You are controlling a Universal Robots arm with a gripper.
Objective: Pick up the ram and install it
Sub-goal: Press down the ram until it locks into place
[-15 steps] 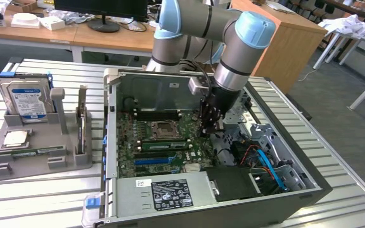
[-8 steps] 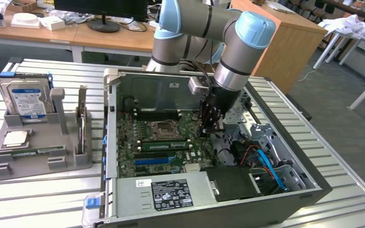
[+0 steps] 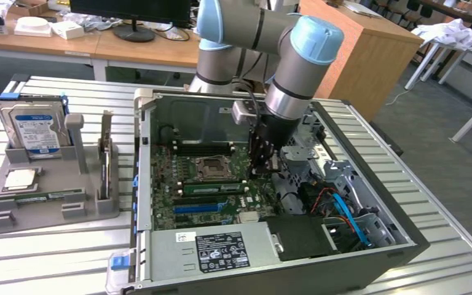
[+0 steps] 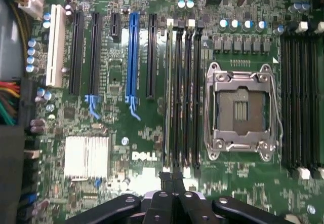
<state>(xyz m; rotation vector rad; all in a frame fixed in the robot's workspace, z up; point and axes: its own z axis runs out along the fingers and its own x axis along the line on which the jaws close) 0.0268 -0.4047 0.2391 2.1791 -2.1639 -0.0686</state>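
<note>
The ram is a long green stick standing in a memory slot beside the empty processor socket of the open computer's motherboard. In the wrist view the ram shows edge-on as a pale strip in the outermost of several black slots. My gripper is shut, its two black fingertips pressed together over one end of those slots, with nothing between them. Whether they touch the ram I cannot tell. In the exterior view the gripper hangs straight down inside the case, just to the exterior view's right of the ram.
The case walls and the power supply ring the motherboard. Blue cables lie at the exterior view's right. A grey tray at the left holds a hard drive, a square chip and a flat green stick.
</note>
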